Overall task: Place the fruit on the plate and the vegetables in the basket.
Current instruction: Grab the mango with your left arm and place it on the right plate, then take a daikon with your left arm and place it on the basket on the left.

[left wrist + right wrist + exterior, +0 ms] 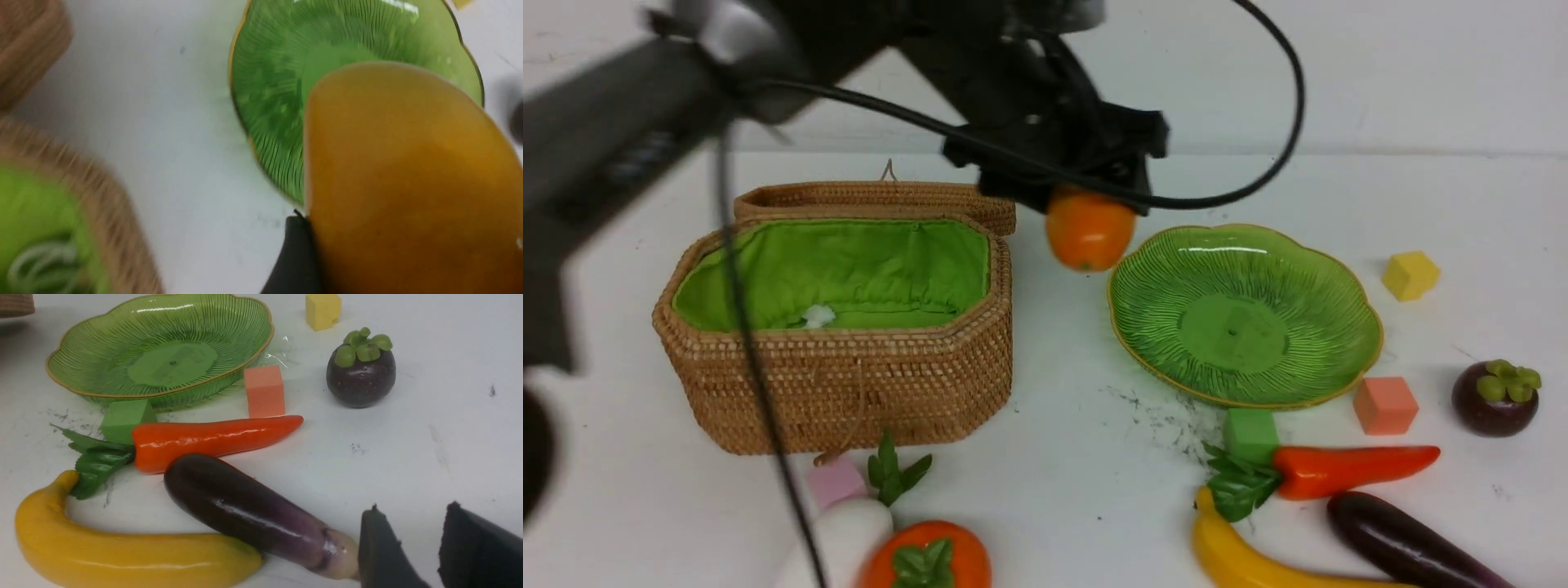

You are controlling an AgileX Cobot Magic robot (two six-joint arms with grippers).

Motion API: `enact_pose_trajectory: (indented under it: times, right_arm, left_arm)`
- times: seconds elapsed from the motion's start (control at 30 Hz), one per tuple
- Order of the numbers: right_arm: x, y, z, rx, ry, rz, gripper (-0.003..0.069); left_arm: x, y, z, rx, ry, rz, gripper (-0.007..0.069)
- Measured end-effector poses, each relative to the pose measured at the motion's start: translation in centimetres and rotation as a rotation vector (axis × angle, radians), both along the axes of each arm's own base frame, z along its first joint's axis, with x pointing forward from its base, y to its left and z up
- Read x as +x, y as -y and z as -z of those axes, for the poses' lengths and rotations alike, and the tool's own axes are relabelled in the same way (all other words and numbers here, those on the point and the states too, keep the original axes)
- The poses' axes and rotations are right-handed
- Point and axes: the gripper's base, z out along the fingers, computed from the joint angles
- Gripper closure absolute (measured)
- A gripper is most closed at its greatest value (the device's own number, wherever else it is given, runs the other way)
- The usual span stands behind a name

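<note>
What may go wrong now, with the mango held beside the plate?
1. The mango hangs near the left edge of the plate, not over its middle; released now, it may hit the rim and roll away.
2. It looks glossy, so it might slip from the left fingers.

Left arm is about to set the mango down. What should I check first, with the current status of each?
1. Left gripper shut on the mango: ok.
2. Mango centred over the plate: not ok; in the front view it hangs at the rim nearest the basket.
3. Plate free of other items: ok.
4. Basket lid open, for the vegetables later: ok.
5. Right gripper away from the plate: ok; it is open, by the eggplant.
</note>
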Motion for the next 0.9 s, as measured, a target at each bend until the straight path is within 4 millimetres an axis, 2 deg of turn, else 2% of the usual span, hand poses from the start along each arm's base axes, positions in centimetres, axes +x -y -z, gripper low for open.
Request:
enact_pose_trajectory:
  times: [0.07, 0.1, 0.17, 0.33, 0.43, 0.53, 0.73, 0.8, 0.9]
  right_arm:
    - [0.0, 0.0, 0.0, 0.0, 0.0, 0.0, 0.0414]
    - [0.0, 0.0, 0.0, 0.0, 0.0, 0.0, 0.0414]
    - [0.0, 0.0, 0.0, 0.0, 0.0, 0.0, 0.0414]
    - [0.0, 0.0, 0.0, 0.0, 0.0, 0.0, 0.0414]
    - [0.0, 0.0, 0.0, 0.0, 0.0, 0.0, 0.0414]
    - [0.0, 0.0, 0.0, 0.0, 0.0, 0.0, 0.0414]
    - [0.0, 0.0, 0.0, 0.0, 0.0, 0.0, 0.0414]
    - [0.0, 0.0, 0.0, 0.0, 0.0, 0.0, 0.0414]
    - [0.0, 0.0, 0.0, 0.0, 0.0, 0.0, 0.0414]
  left_arm:
    - [1.0, 1.8, 1.5, 0.014, 0.001, 0.006, 0.0051]
    - [1.2, 2.2, 1.5, 0.01, 0.012, 0.008, 0.0051]
    - [2.1, 4.8, 4.0, 0.025, 0.012, 0.013, 0.0051]
    - [2.6, 7.9, 7.5, 0.033, 0.016, 0.012, 0.0047]
    - [2.7, 8.4, 8.6, 0.041, 0.016, -0.006, -0.0018]
    - [3.0, 8.3, 8.3, 0.038, 0.037, -0.032, -0.0046]
    - [2.8, 7.8, 8.1, 0.074, 0.016, -0.051, -0.0044]
    - [2.4, 7.3, 7.3, 0.105, 0.002, -0.054, -0.0041]
    - [1.1, 5.8, 4.4, 0.188, 0.01, -0.037, -0.0025]
